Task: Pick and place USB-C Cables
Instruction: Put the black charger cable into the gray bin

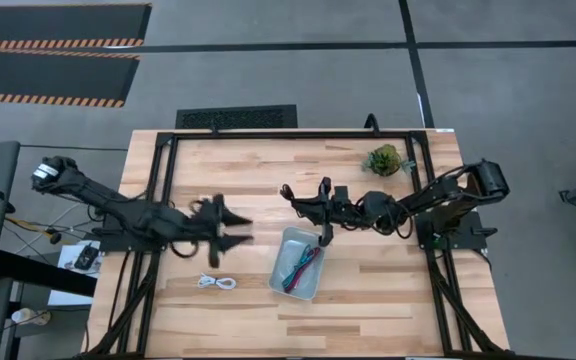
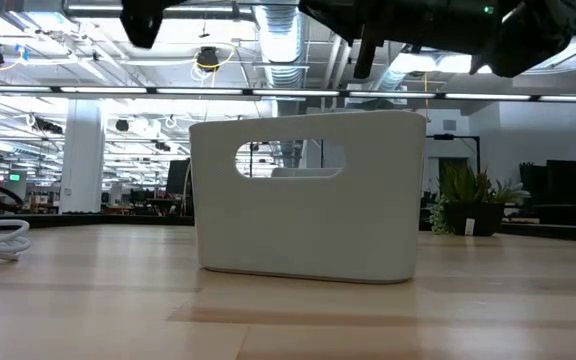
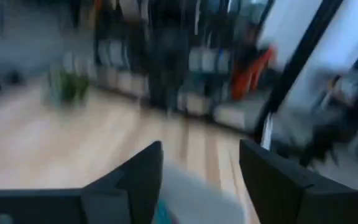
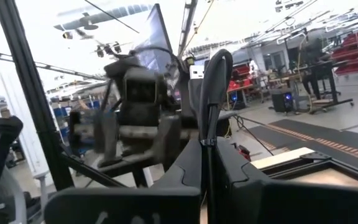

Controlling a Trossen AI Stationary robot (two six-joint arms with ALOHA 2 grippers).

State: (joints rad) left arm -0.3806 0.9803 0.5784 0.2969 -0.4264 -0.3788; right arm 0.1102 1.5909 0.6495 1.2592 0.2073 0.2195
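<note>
My left end effector (image 1: 236, 228) reaches level over the table (image 1: 368, 310), fingers apart and empty; the white cable (image 1: 218, 282) lies just below it. My right end effector (image 1: 325, 238) is closed on a black cable (image 1: 325, 232) above the tray (image 1: 284, 262) holding colored cables (image 1: 302, 270).

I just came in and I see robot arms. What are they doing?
Two robot arms are sorting cables into a white bin. The right tool hangs over the bin, shut on a black cable. Red and blue cables already lie inside. The left tool is open and empty beside the bin. A white cable lies on the wooden table.
</note>
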